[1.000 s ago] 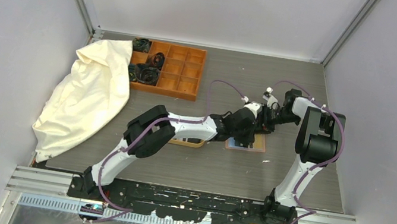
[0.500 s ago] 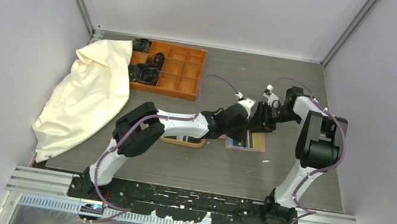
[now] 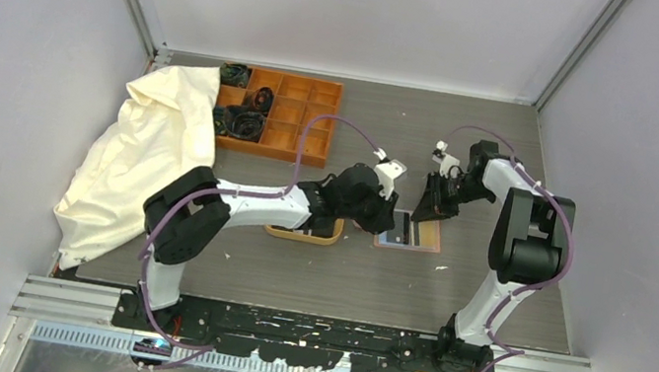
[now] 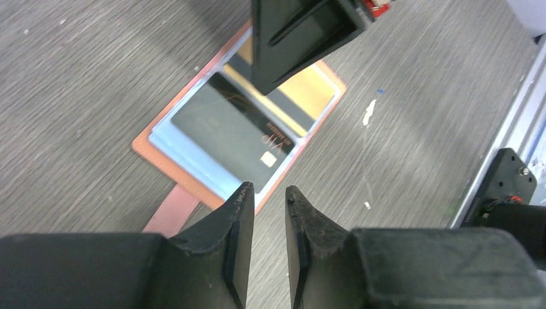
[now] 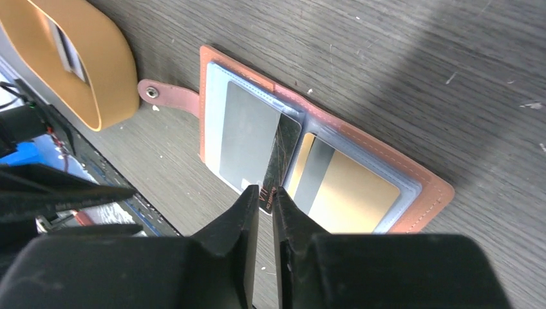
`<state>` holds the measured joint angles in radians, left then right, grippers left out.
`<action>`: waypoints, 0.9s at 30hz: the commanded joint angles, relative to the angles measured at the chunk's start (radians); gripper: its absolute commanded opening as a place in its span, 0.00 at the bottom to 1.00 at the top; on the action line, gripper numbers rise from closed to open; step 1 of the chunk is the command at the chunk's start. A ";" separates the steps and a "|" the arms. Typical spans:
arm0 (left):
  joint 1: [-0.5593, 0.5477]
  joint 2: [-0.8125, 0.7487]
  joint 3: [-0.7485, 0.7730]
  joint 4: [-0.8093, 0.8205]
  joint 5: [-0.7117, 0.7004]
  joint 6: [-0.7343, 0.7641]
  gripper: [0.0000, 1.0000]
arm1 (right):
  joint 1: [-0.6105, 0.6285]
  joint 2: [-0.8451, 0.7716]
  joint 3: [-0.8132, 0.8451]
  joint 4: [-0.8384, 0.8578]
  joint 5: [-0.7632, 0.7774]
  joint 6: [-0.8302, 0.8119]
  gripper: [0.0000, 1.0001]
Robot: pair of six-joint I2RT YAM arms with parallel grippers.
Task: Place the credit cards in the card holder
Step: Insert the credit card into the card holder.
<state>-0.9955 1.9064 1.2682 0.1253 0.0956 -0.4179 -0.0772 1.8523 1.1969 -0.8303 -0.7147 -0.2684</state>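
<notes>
Two credit cards (image 5: 354, 193) lie in the open card holder (image 5: 431, 187); my right gripper (image 5: 265, 191) sits near-shut at the black card (image 5: 244, 129) edge, grip unclear to me, likely seating it. Left gripper (image 4: 267, 190) hovers empty, slightly parted.

The card holder (image 3: 422, 239) lies open beside the wooden tray (image 3: 293, 234).

The card holder (image 3: 417, 238) lies right of the tray (image 3: 298, 236), a card (image 5: 282, 154) on it.

- You see the card holder (image 5: 426, 185) in reddish-brown, with pale blue lining.
- Your dark card (image 5: 248, 138) is charcoal; the gold card (image 5: 354, 196) carries a grey stripe.
- The tray (image 5: 96, 71) is tan.
</notes>
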 commanded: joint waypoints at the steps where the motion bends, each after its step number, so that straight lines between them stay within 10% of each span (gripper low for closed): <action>1: 0.056 -0.067 -0.051 0.079 0.067 0.038 0.27 | 0.041 -0.031 0.007 0.007 0.089 -0.009 0.16; 27: 0.163 0.072 -0.065 0.132 0.232 -0.124 0.35 | 0.139 0.072 0.041 0.009 0.105 0.021 0.05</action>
<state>-0.8349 1.9881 1.1679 0.2352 0.3138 -0.5438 0.0559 1.9251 1.2064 -0.8143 -0.5758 -0.2478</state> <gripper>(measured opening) 0.333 0.058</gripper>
